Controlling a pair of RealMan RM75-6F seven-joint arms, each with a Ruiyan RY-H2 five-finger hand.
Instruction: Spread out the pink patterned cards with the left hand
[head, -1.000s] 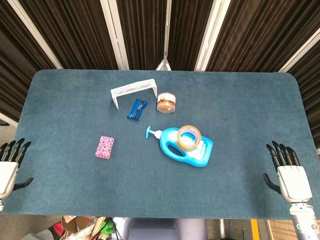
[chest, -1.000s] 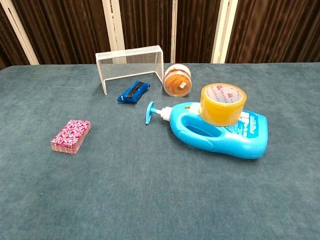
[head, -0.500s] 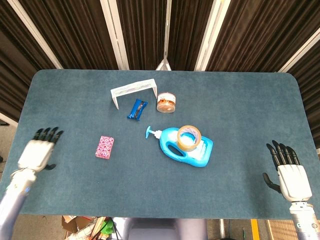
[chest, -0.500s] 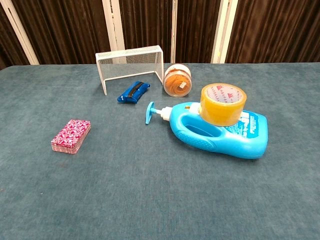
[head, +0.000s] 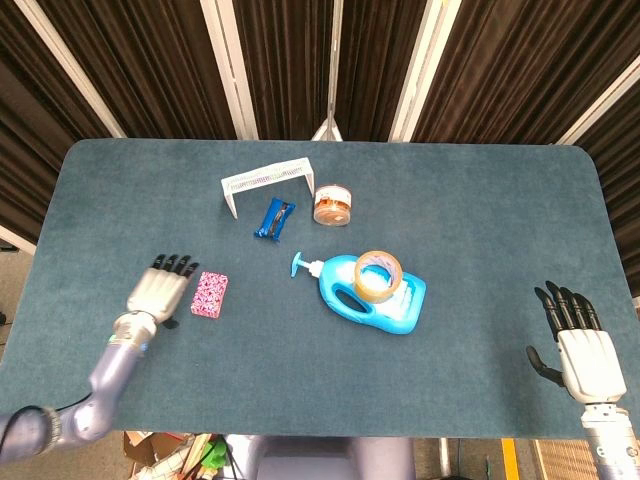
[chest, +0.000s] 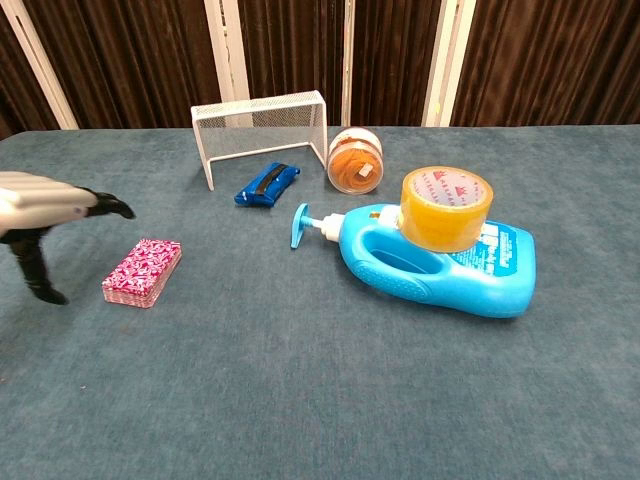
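The pink patterned cards lie in one neat stack on the blue table, also seen low left in the chest view. My left hand hovers just left of the stack, fingers apart and palm down, holding nothing; the chest view shows the left hand a little above and beside the cards, not touching them. My right hand stays open at the table's near right edge, far from the cards.
A blue detergent bottle lies on its side mid-table with a tape roll on it. Behind stand a white wire rack, a blue packet and a small round jar.
My left hand has travelled from the table's near left edge rightward and now sits right beside the card stack. The cards and my right hand have not moved.
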